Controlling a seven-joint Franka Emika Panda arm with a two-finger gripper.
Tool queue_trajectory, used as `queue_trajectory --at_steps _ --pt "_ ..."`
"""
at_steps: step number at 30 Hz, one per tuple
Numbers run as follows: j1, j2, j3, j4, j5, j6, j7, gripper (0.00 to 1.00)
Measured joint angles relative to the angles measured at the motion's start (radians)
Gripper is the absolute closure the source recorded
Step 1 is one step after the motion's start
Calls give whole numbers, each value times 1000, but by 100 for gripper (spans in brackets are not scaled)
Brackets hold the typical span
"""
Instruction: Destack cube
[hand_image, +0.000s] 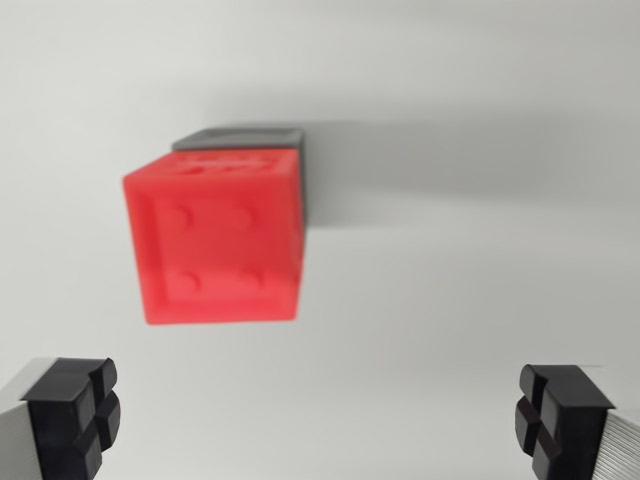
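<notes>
Red is filling the middle-left of the wrist view, where the red cube is sitting blurred, its near face showing four round dimples; a grey cube is peeking out behind and to the right of it, touching it; the red cube is stacked on the grey one, which is resting on the pale grey table; the gripper is hanging spread wide, black fingertips in the bottom corners, gripping nothing, well apart from the cubes.
</notes>
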Motion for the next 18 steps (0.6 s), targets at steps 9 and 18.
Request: queue_trajectory --at_steps 9,18 --pt "52 56 1 25 -12 41 37 0" --pt "61 129 -9 26 -16 112 41 0"
